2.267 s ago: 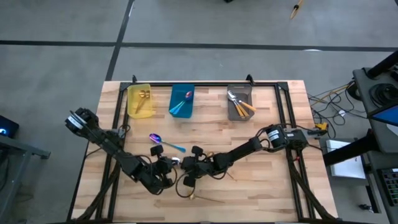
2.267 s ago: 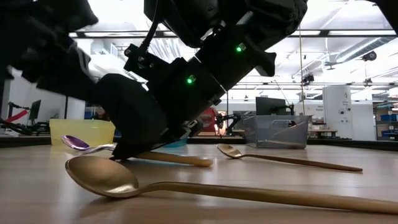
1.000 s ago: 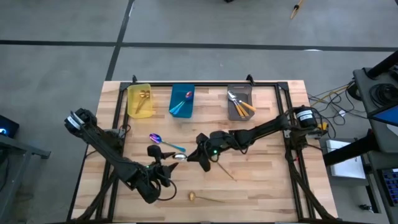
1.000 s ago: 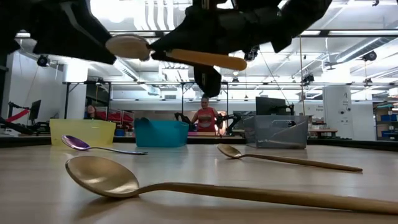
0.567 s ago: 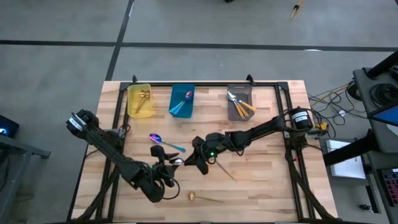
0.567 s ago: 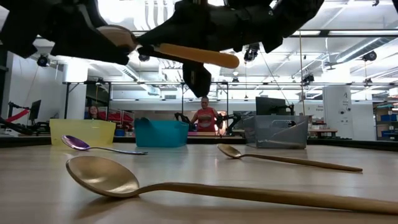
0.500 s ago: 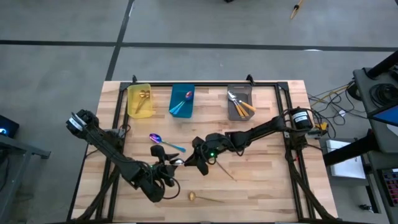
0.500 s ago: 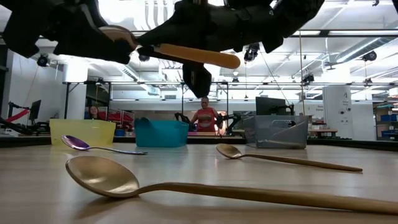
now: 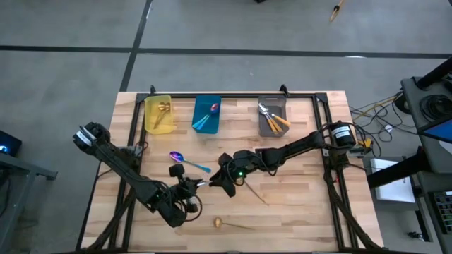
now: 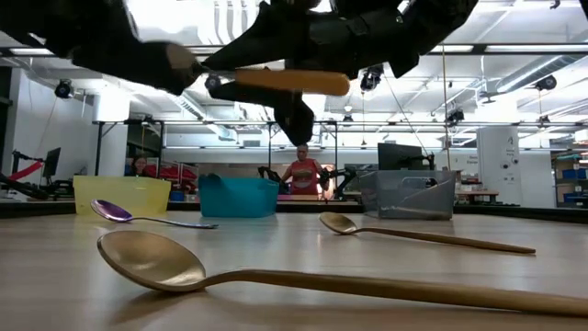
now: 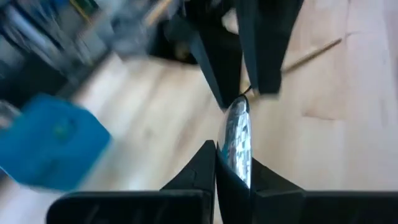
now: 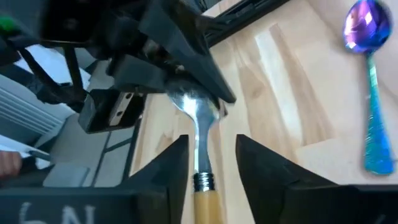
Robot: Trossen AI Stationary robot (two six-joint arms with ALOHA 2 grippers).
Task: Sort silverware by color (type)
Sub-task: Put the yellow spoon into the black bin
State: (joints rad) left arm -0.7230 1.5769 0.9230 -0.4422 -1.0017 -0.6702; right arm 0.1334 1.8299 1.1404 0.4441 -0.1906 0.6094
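Observation:
A silver spoon with an orange handle [image 10: 289, 81] hangs level above the table's middle, between my two grippers. My left gripper [image 9: 193, 185] is shut on its bowl. My right gripper [image 12: 211, 163] is open, one finger on either side of the handle [image 12: 200, 200]; I cannot tell whether either finger touches it. Flat on the wood lie a purple spoon with a teal handle [image 9: 185, 162] and two gold spoons [image 9: 233, 224] [image 9: 254, 192]. My left gripper pinches the spoon's silver bowl [image 11: 237, 134] between its two fingers, whose tips [image 12: 196, 81] close over it. It comes from the table's left, slanting a little downward, along the spoon's length. The spoon is clear of the table, its handle pointing level toward my right gripper.
A yellow bin [image 9: 158, 114], a blue bin [image 9: 206, 114] and a grey bin [image 9: 272, 116] stand in a row at the table's far edge, each with spoons inside. Black frame rails run along the table's left and right sides. People show in the room beyond.
My left gripper has rolled its wrist and shut on the spoon's bowl, which was bare a second ago. The spoon, still in the air, has gone from a slight slope to level. Both hands have risen.

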